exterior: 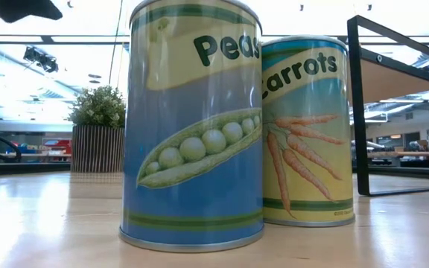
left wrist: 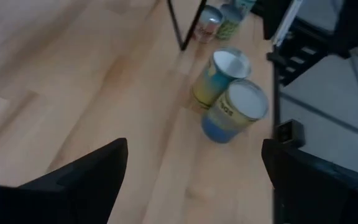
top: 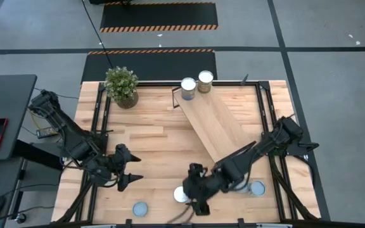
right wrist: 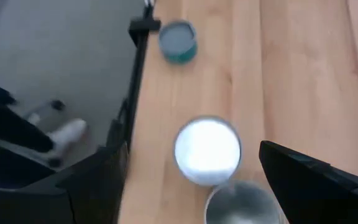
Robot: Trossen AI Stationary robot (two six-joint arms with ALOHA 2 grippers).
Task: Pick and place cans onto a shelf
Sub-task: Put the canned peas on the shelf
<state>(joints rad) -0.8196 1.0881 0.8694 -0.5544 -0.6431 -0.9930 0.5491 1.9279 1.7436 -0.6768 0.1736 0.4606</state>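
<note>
High view: right hand (top: 194, 201) fingers apart, white-topped can (top: 180, 194) just beside; left hand (top: 134, 171) fingers apart, well apart.

The peas can (exterior: 192, 126) and carrots can (exterior: 305, 130) wear glossy printed paper labels over shiny metal rims. The table (exterior: 51, 223) is smooth, faintly sheened light wood. The shelf (top: 214, 123) is matt pale wood with thin black metal brackets.
</note>
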